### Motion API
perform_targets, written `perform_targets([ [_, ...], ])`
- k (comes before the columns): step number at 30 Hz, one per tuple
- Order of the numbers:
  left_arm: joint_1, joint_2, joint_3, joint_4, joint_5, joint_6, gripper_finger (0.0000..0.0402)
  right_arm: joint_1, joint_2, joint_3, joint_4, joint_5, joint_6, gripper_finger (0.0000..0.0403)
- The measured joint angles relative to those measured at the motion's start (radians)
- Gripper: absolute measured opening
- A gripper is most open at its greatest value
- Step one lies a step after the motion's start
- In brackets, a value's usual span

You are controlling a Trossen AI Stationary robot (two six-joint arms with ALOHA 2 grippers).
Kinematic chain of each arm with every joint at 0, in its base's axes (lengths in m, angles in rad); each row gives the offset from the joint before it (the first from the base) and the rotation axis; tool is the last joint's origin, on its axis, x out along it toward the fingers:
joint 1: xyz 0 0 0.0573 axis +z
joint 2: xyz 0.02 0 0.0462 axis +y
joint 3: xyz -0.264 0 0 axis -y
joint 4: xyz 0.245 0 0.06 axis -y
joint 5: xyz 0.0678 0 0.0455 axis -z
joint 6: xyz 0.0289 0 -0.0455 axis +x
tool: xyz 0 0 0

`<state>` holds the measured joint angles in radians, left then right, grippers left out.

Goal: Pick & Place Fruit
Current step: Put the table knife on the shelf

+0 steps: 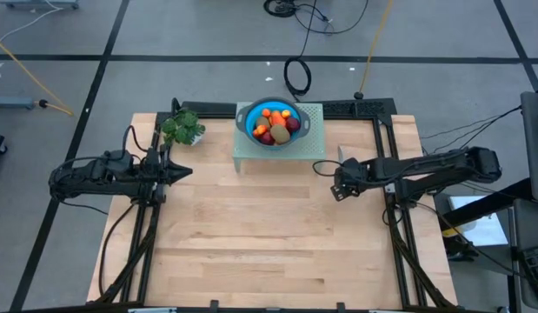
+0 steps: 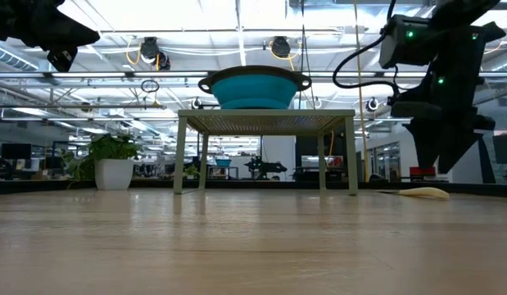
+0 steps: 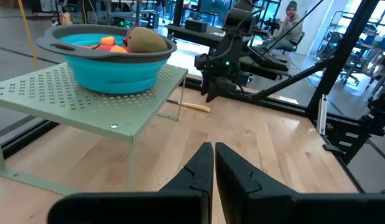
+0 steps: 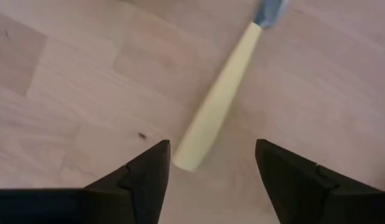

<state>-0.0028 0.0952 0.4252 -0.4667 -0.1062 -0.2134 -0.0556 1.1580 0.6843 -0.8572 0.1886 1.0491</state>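
Note:
The fruit (image 1: 277,124) lies heaped in a blue bowl (image 1: 243,123), among it a brown kiwi-like oval (image 3: 145,40) and orange pieces. The bowl stands on a green perforated stand (image 1: 313,143) at the table's far middle. My right gripper (image 4: 212,144) hangs open, pointing down, just right of the stand. Its fingers stand on either side of the free end of a yellow-handled knife (image 4: 218,99) that lies flat on the table, without touching it. My left gripper (image 3: 214,154) waits shut at the table's left side, level and holding nothing.
A green leafy bunch (image 1: 183,129) in a white pot stands left of the stand at the table's far edge. The knife (image 2: 423,193) lies between the stand's right legs and the right arm's base. The near half of the wooden table (image 1: 269,252) is bare.

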Motion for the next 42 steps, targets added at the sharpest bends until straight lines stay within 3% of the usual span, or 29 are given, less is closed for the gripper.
perform_targets([
  [5, 0.000, 0.000, 0.000, 0.000, 0.000, 0.000, 0.0011, -0.033, 0.000, -0.051, 0.130, -0.005, -0.033, 0.0226],
  [13, 0.000, 0.000, 0.000, 0.000, 0.000, -0.001, 0.0010, -0.090, 0.000, -0.106, 0.200, -0.007, -0.037, 0.0215],
  [32, 0.000, 0.000, 0.000, 0.000, -0.026, 0.000, 0.0015, -0.148, 0.004, -0.114, 0.232, -0.034, -0.034, 0.0215],
  [42, 0.000, 0.000, 0.000, 0.000, -0.026, 0.002, 0.0021, -0.148, 0.093, -0.114, 0.252, -0.034, 0.005, 0.0215],
])
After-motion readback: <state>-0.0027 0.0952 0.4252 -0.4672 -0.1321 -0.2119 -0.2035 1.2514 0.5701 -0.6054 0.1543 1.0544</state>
